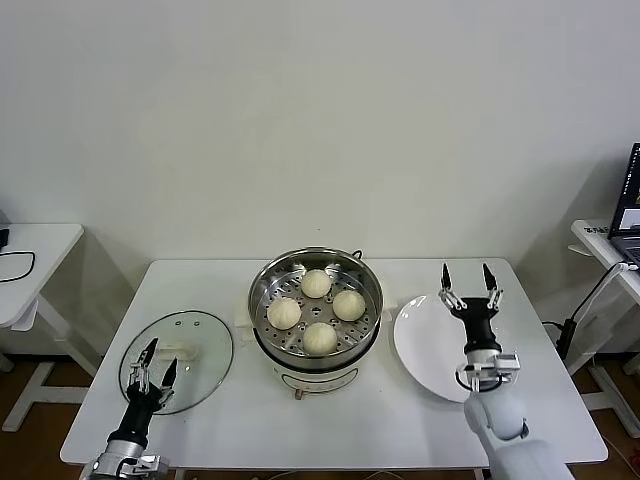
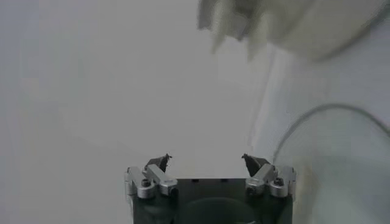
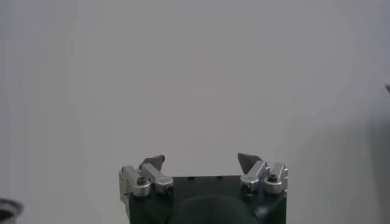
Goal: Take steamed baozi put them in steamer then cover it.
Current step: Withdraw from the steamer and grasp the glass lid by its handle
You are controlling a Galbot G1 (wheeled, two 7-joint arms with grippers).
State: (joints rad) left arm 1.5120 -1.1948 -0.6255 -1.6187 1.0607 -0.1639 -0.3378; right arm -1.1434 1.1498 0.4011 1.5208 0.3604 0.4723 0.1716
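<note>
The steamer (image 1: 263,300), a shiny steel pot on a white base, stands mid-table with several cream-white steamed baozi (image 1: 316,283) on its perforated floor. The cover (image 1: 200,335), a clear glass lid with a white handle, lies flat on the table to the pot's left. My left gripper (image 1: 155,362) hovers open over the lid's near part, holding nothing. In the left wrist view the left gripper (image 2: 207,161) shows its jaws wide apart, with the lid's rim (image 2: 304,122) beside it. My right gripper (image 1: 466,280) (image 3: 201,161) stands open and empty above a white plate.
The flat white plate (image 1: 425,340) lies right of the pot. The white table (image 1: 380,425) has bare room along its front. A small side table (image 1: 35,250) stands at far left; another with a laptop (image 1: 630,205) and a cable stands at far right.
</note>
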